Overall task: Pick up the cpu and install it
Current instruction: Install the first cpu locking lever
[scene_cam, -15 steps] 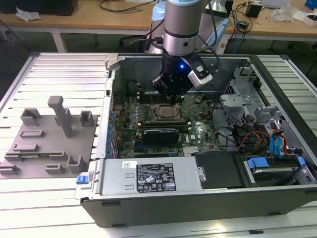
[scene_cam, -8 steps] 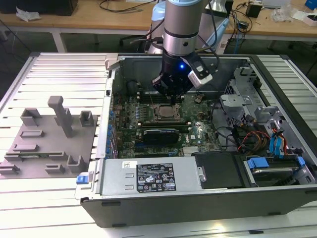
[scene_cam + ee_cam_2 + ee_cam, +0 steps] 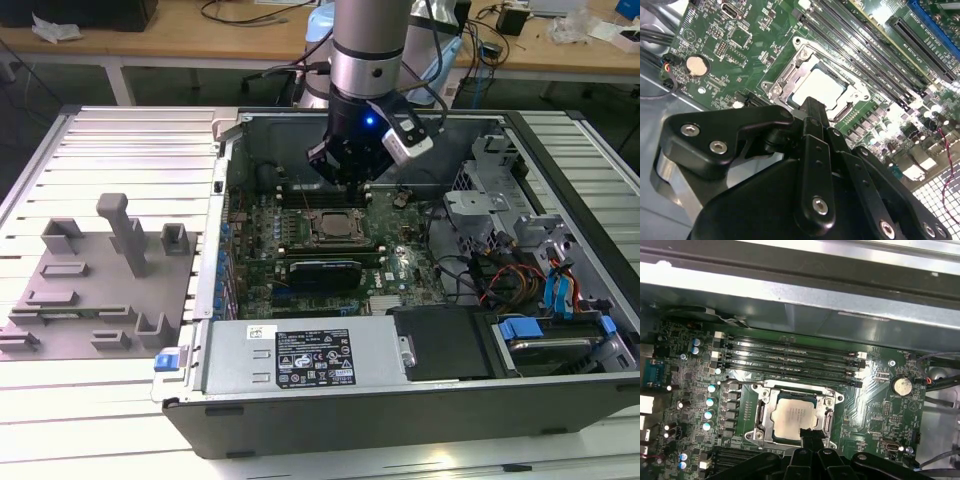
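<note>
The claw [image 3: 347, 178] hangs above the cpu [image 3: 333, 227] inside the open computer case [image 3: 400, 425]. Grey fixture blocks [image 3: 100, 290] stand beside the case.

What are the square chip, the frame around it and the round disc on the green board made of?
The cpu top looks like matte silvery-white metal, with soft glare. The socket frame around it seems shiny stamped steel, judging by bright reflections. The round disc looks like polished metal, probably a coin battery.

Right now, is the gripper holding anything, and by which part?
Nothing, it seems: the cpu lies in its socket frame, the gripper just over its edge.
</note>
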